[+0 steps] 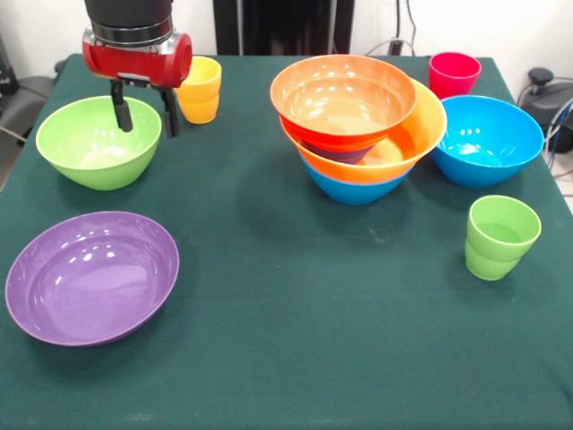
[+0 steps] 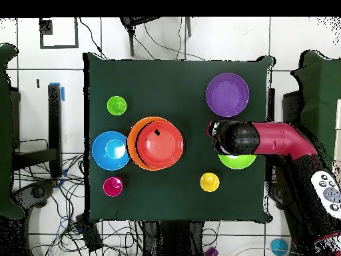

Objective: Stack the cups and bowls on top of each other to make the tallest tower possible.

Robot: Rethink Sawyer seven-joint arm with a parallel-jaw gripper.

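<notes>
My gripper [image 1: 144,114] is open, with nothing between its fingers [image 1: 122,113]. It hangs over the right rim of the lime green bowl [image 1: 94,143], which the arm [image 2: 283,140] partly covers in the overhead view. The yellow cup [image 1: 200,90] stands just right of the gripper. The tower [image 1: 358,125] is an orange-red bowl [image 1: 345,94] nested in a yellow-orange bowl [image 1: 425,134] on a blue bowl [image 1: 354,190]. Beside it sits another blue bowl [image 1: 488,139]. The red-pink cup [image 1: 454,73], light green cup [image 1: 500,237] and purple bowl [image 1: 91,276] stand apart.
Everything rests on a dark green cloth on the table [image 1: 295,340]. In the overhead view the tower [image 2: 155,143] is near the middle, with the purple bowl [image 2: 227,95] and yellow cup [image 2: 210,181] on either side of the arm. Cables lie on the floor around the table.
</notes>
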